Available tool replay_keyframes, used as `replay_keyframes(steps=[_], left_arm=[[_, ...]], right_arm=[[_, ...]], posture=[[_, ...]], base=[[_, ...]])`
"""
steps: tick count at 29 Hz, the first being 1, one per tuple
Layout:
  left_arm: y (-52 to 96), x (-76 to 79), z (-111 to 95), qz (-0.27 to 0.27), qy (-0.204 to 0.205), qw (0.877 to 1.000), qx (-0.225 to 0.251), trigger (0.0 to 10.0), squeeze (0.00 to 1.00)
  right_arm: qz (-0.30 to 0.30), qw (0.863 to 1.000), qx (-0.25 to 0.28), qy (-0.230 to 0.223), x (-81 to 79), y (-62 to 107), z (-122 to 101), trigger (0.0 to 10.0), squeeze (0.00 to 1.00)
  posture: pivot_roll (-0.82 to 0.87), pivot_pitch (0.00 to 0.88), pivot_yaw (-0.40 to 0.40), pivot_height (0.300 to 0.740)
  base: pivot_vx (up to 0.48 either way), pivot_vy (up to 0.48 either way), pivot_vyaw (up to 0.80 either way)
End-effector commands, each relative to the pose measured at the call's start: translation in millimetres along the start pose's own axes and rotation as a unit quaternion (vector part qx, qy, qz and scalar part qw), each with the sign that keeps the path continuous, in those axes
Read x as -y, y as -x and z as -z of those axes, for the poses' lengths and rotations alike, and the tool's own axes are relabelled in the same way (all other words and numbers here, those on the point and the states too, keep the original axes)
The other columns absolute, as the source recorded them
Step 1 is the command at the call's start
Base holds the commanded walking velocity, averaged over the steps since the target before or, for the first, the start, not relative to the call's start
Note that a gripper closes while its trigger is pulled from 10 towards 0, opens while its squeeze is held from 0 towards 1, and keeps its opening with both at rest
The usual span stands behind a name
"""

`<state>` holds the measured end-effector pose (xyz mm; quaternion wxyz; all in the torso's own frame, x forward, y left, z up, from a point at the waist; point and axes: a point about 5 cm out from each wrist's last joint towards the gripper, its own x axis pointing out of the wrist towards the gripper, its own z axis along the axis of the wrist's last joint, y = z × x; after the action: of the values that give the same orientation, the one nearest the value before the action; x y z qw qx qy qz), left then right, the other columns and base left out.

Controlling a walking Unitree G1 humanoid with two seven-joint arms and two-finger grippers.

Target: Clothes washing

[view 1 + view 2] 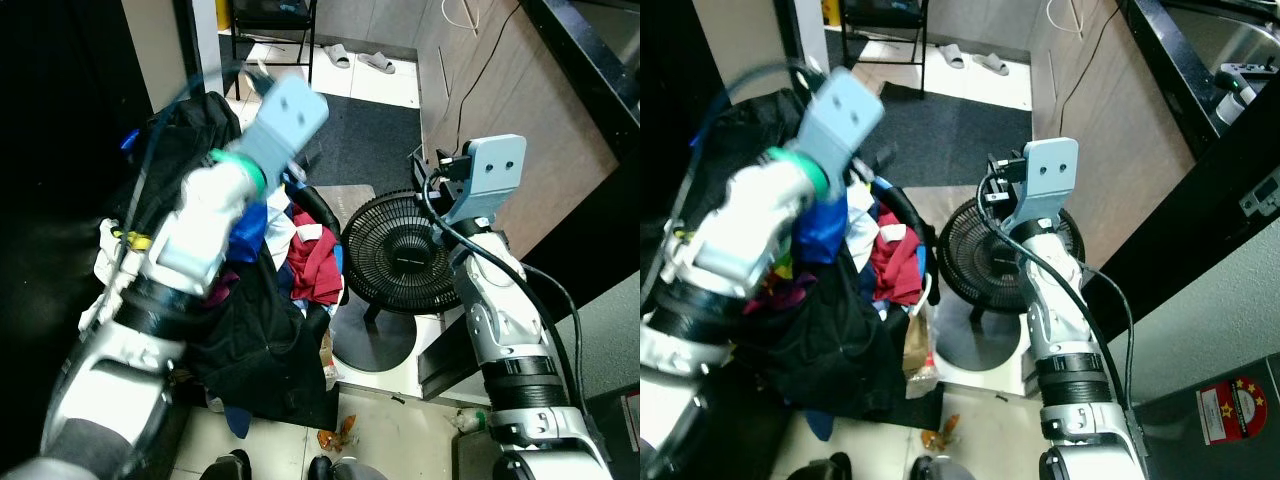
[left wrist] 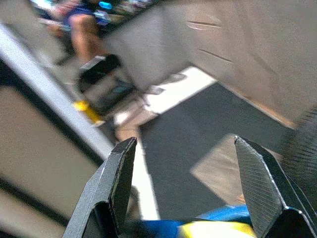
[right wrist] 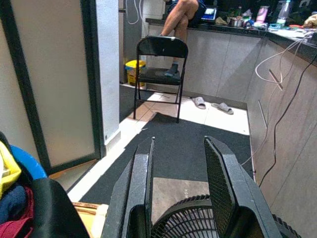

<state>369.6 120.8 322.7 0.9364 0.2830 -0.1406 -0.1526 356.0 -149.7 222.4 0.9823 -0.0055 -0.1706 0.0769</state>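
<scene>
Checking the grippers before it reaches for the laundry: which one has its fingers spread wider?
The left gripper: its fingers stand far apart above the blue cloth, while the right gripper's fingers leave a narrower gap.

Head stereo pair looks fwd and steeply down from above; both eyes share the black fan at centre and the clothes pile at 9 o'clock. R wrist cam faces level across the fan toward a folding chair at 12. L wrist cam blurred, facing level from well above dark mat.
</scene>
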Motion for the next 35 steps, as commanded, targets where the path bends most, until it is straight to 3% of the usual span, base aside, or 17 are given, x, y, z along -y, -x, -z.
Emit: replay_keyframes(steps=[1, 2, 3, 4, 5, 7, 8, 11, 16, 20, 23, 24, 28, 29, 32, 33, 35], left_arm=[[3.2, -3.8, -2.0, 0.012, -0.006, 1.000, 0.004, 10.0, 0.00], [10.1, -14.8, -1.2, 0.015, -0.017, 1.000, -0.001, 10.0, 0.00], [10.1, -14.8, -1.2, 0.015, -0.017, 1.000, -0.001, 10.0, 0.00], [23.5, -20.7, 15.0, 0.038, -0.019, 0.999, -0.030, 10.0, 0.00], [23.5, -20.7, 15.0, 0.038, -0.019, 0.999, -0.030, 10.0, 0.00], [38.3, -23.4, 33.6, 0.069, -0.019, 0.995, -0.067, 10.0, 0.00], [50.4, -15.5, 45.0, 0.101, 0.008, 0.991, -0.087, 10.0, 0.00], [80.5, 4.3, 57.9, 0.159, 0.147, 0.968, -0.128, 10.0, 0.00], [85.5, 5.9, 59.6, 0.162, 0.168, 0.963, -0.136, 10.0, 0.00], [87.9, 11.2, 67.5, 0.146, 0.219, 0.952, -0.158, 10.0, 0.00], [87.7, 12.5, 69.2, 0.142, 0.224, 0.950, -0.162, 10.0, 0.00], [87.8, 13.5, 71.5, 0.137, 0.230, 0.949, -0.168, 8.7, 0.00], [88.0, 13.4, 73.3, 0.130, 0.234, 0.948, -0.173, 8.9, 0.00], [86.9, 13.0, 73.6, 0.123, 0.243, 0.947, -0.172, 10.0, 0.00], [83.0, 9.4, 69.8, 0.103, 0.258, 0.946, -0.166, 10.0, 0.00], [78.1, 4.0, 69.4, 0.077, 0.261, 0.948, -0.165, 1.5, 0.00], [75.4, 0.3, 68.8, 0.059, 0.263, 0.949, -0.166, 1.5, 0.00]], right_arm=[[0.006, 1.000, -0.002, -0.001, 2.5, 2.8, 0.7, 10.0, 0.00], [0.007, 1.000, -0.003, 0.000, 4.0, 3.7, 0.9, 10.0, 0.00], [0.007, 1.000, -0.003, 0.000, 4.0, 3.7, 0.9, 10.0, 0.00], [0.008, 1.000, -0.004, 0.000, 4.8, 4.6, 1.7, 10.0, 0.00], [0.008, 1.000, -0.004, 0.000, 4.8, 4.6, 1.7, 10.0, 0.00], [0.009, 1.000, -0.006, 0.000, 5.2, 5.6, 2.8, 10.0, 0.00], [0.009, 1.000, -0.006, 0.000, 4.7, 5.8, 2.5, 10.0, 0.00], [0.008, 1.000, -0.007, 0.000, 4.8, 6.5, 2.7, 10.0, 0.00], [0.008, 1.000, -0.008, 0.000, 5.0, 6.9, 3.4, 10.0, 0.00], [0.004, 1.000, -0.009, -0.002, 2.0, 5.2, 3.7, 10.0, 0.00], [0.003, 1.000, -0.008, -0.002, 1.9, 4.6, 3.2, 10.0, 0.00], [0.004, 1.000, -0.007, -0.002, 2.8, 4.6, 2.9, 10.0, 0.00], [0.005, 1.000, -0.007, -0.001, 3.8, 5.0, 2.7, 10.0, 0.00], [0.006, 1.000, -0.007, 0.000, 5.3, 5.6, 3.0, 10.0, 0.00], [0.007, 1.000, -0.008, 0.001, 6.5, 6.1, 3.7, 10.0, 0.00], [0.006, 1.000, -0.007, 0.001, 5.3, 5.4, 3.2, 10.0, 0.00], [0.005, 1.000, -0.007, 0.000, 4.2, 4.7, 2.8, 10.0, 0.00]], posture=[[0.04, 0.093, -0.035, 0.740], [0.04, 0.096, -0.036, 0.740], [0.04, 0.096, -0.036, 0.740], [0.05, 0.101, -0.036, 0.740], [0.05, 0.101, -0.036, 0.740], [0.05, 0.101, -0.036, 0.740], [0.05, 0.108, -0.033, 0.740], [0.06, 0.112, -0.033, 0.740], [0.06, 0.112, -0.033, 0.740], [0.06, 0.103, -0.035, 0.740], [0.06, 0.100, -0.033, 0.740], [0.06, 0.098, -0.033, 0.740], [0.06, 0.098, -0.033, 0.740], [0.06, 0.095, -0.033, 0.740], [0.06, 0.092, -0.036, 0.740], [0.05, 0.084, -0.036, 0.740], [0.05, 0.084, -0.036, 0.740]], base=[[0.000, 0.000, 0.00], [0.000, 0.000, 0.00], [0.000, 0.000, 0.00], [0.000, 0.000, 0.00], [0.000, 0.000, 0.00], [0.000, 0.000, 0.00], [0.000, 0.000, 0.00], [0.000, 0.000, 0.00], [0.000, 0.000, 0.00], [0.000, 0.000, 0.00], [0.000, 0.000, 0.00], [0.000, 0.000, 0.00], [0.000, 0.000, 0.00], [0.000, 0.000, 0.00], [0.000, 0.000, 0.00], [0.000, 0.000, 0.00], [0.000, 0.000, 0.00]])
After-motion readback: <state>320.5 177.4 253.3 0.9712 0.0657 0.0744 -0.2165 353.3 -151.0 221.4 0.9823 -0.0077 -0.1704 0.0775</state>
